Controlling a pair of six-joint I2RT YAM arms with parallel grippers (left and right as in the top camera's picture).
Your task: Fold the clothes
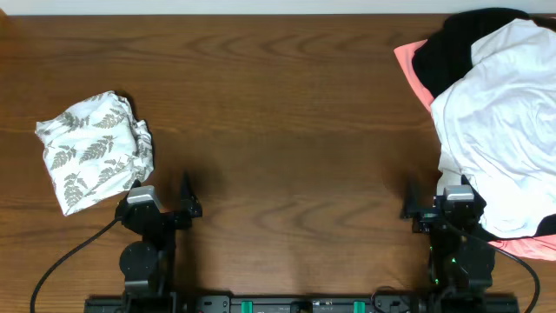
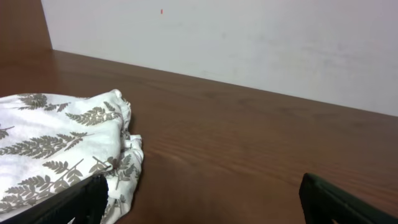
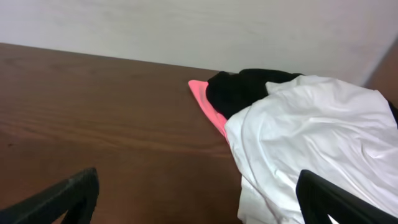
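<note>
Two clothes groups on the brown table [image 1: 287,113], seen from overhead.

Leaf-print garment [image 1: 91,152]: crumpled bundle, white with grey-green fern print, at 9 o'clock of the table, alone. Left wrist view has it at 8 o'clock of the picture, bunched edge facing the bare wood.

Pile at 2–3 o'clock of the table: white T-shirt [image 1: 504,130] on top, rumpled, running off the right edge of the picture. Black garment [image 1: 452,48] under it at the pile's 11 o'clock. Coral-pink garment [image 1: 408,61] lowest, a corner poking out at 10 o'clock and a strip showing again at 5 o'clock.

Left gripper [image 1: 161,198]: at 7 o'clock of the table, jaws spread wide, nothing between them, just past the leaf-print bundle's 5 o'clock corner.

Right gripper [image 1: 433,202]: at 5 o'clock of the table, jaws spread wide, holding nothing. Its outer finger sits at the white shirt's lower edge; possibly touching, the overhead view is too coarse to say.

Pale wall [image 2: 249,43] behind the table in both wrist views.
</note>
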